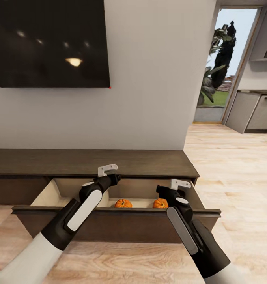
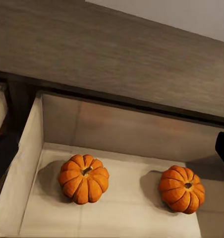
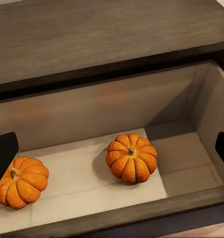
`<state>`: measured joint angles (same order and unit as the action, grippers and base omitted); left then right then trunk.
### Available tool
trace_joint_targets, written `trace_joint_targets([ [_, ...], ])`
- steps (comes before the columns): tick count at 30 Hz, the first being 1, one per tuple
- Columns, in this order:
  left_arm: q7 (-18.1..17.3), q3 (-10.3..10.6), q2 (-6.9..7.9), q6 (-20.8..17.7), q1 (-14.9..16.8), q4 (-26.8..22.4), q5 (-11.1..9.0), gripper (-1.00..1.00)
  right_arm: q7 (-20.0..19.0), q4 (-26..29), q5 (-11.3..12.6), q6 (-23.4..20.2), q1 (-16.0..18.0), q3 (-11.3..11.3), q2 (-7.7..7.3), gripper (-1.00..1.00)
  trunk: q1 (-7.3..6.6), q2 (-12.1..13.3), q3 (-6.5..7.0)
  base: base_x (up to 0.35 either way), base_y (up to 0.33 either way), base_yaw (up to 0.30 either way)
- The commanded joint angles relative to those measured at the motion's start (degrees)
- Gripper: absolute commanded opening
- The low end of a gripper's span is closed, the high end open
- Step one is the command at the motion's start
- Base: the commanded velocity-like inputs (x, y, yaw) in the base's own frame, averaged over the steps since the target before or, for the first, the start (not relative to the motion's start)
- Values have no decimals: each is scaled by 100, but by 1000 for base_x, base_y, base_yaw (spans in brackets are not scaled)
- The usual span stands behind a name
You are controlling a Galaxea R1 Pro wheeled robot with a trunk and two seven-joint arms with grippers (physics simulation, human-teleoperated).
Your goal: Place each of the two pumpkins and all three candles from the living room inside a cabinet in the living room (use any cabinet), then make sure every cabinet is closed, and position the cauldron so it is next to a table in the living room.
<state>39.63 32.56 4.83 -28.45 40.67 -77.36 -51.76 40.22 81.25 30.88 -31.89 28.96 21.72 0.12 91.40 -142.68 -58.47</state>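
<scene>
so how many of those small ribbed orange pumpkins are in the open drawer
2. One small ribbed orange pumpkin sits near the middle of the pale-wood drawer; the other pumpkin lies toward its right end, partly behind the right arm. They are apart, and both sit upright.

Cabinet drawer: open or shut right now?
Open. The drawer is pulled out from the cabinet, exposing its pale interior with both pumpkins sitting inside.

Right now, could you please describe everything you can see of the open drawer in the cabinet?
The drawer is pulled well out of the long, low cabinet, below the TV. Its plain, handleless front is dark brown wood; its walls and floor look like pale wood. Two orange pumpkins, one left of the other, sit upright and apart on its floor. Both grippers hover above it.
</scene>
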Motion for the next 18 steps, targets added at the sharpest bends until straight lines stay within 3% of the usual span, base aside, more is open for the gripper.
trace_joint_targets([
  [1, 62, 21, 50, -4, 2, -17, -51, 100, 64, 11, 41, -17, 4, 1, -3, 100, -25, 39, 13, -327, 0, 0],
  [6, 63, 15, 60, -4, -44, -22, -43, 100, 65, 13, 41, -25, 2, 1, -8, 100, -135, 239, 102, -338, 0, 0],
  [18, 63, 22, 418, 43, -476, -194, -35, 100, 63, 14, 16, 19, -64, 227, -12, 100, -398, 721, 318, -339, 0, 0],
])
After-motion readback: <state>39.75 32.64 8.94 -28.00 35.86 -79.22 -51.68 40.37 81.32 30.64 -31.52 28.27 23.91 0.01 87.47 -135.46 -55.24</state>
